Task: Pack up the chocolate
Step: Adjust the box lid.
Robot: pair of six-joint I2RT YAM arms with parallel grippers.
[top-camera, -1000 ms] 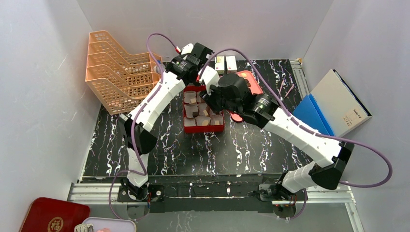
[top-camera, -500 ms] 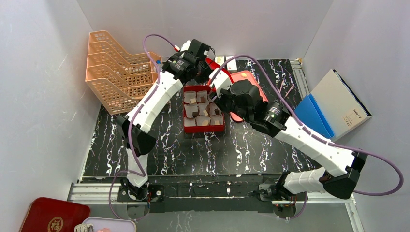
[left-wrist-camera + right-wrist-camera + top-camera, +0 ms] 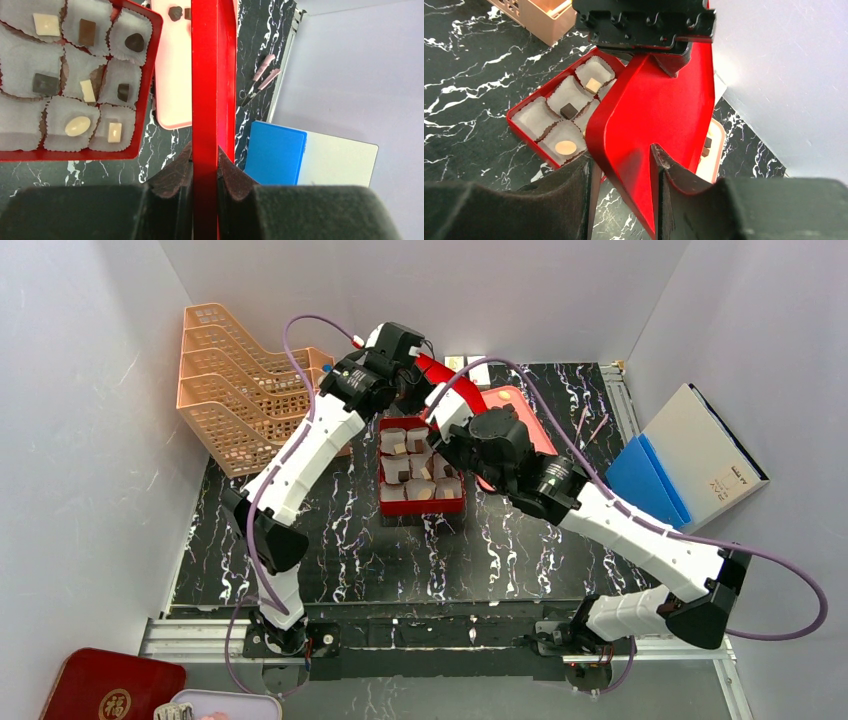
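Seen from above, the red lid (image 3: 441,372) has risen behind the red tray (image 3: 421,508); the left wrist view shows the left gripper (image 3: 204,150) clamped on the lid's edge and chocolate (image 3: 77,126) in the tray; the right wrist view shows the right gripper (image 3: 620,159) straddling the lid's corner, grip unclear.

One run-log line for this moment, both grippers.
left gripper: shut on glossy red lid | right gripper: part open, straddling lid corner | chocolates: in white paper cups, red tray uncovered

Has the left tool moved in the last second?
Yes. The left tool, shut on the red lid, has moved up a little.
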